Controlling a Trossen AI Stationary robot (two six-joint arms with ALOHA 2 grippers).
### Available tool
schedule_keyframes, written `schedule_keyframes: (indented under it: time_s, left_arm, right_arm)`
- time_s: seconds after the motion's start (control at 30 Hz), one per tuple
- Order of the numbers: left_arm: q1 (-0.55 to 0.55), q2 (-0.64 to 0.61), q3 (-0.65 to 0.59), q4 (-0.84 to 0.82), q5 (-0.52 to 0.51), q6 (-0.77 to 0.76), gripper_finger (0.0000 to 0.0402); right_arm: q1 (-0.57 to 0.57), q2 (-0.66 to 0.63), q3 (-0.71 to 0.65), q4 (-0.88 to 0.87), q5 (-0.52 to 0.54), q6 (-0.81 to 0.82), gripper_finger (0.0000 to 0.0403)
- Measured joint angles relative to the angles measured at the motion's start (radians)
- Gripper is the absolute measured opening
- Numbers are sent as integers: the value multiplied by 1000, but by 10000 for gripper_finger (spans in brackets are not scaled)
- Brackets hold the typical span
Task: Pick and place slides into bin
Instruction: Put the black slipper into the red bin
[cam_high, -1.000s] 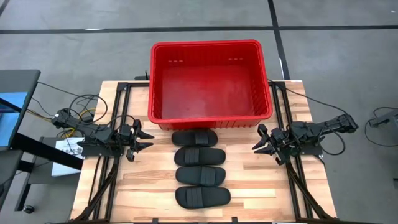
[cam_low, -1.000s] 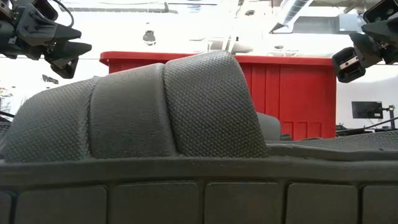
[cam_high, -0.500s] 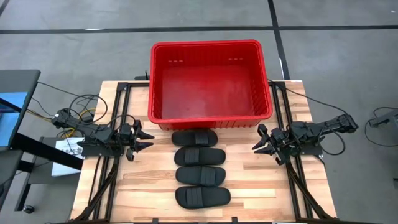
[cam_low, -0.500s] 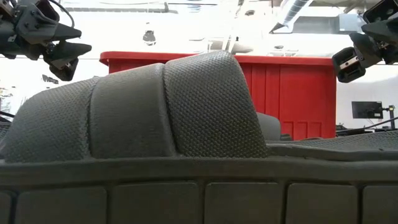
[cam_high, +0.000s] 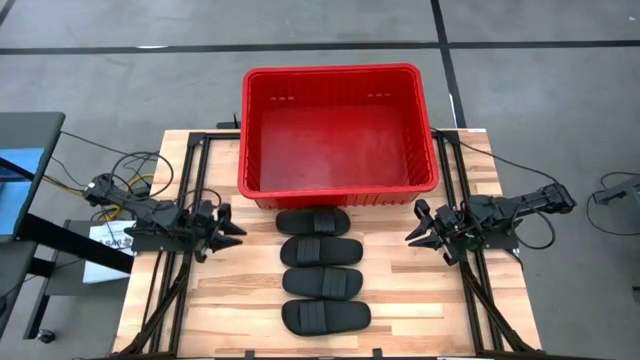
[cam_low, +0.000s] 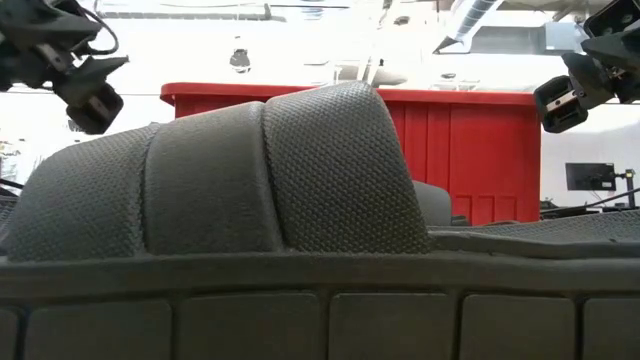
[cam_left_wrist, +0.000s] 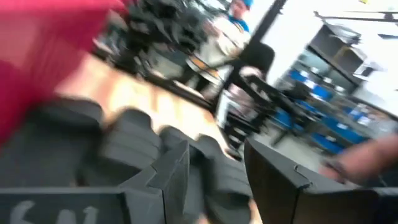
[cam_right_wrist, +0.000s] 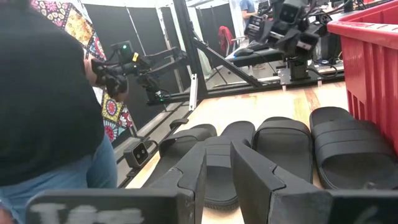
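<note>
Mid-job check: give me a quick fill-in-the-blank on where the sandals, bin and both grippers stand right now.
1. The red bin holds ____ sandals.
2. ____ black sandals lie in a row on the wooden table.
3. The left gripper and the right gripper wait on opposite sides of the row, and neither holds ____.
4. The sandal nearest the bin lies against its ____ wall.

Missing words: no; Four; anything; front

- The bin (cam_high: 340, 130) is set at the desk's (cam_high: 400, 300) far edge.
- Four slides (cam_high: 322, 267) are laid in a column before it.
- The column is flanked by both arms.
</note>
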Motion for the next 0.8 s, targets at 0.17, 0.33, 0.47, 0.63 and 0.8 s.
schedule_keyframes:
  time_s: [0.17,0.33,0.47,0.63,0.8]
  left_arm:
    - [-35,41,10,17,35,-65,145]
    - [-72,101,96,24,20,-67,145]
    - [-80,154,182,24,-20,-24,145]
    - [-80,211,283,65,-110,61,145]
    - [-80,277,359,276,-205,259,145]
  right_arm:
    - [0,0,0,0,0,0,65]
    - [0,0,0,0,0,0,65]
    - [0,0,0,0,0,0,65]
    - [0,0,0,0,0,0,65]
    - [0,0,0,0,0,0,65]
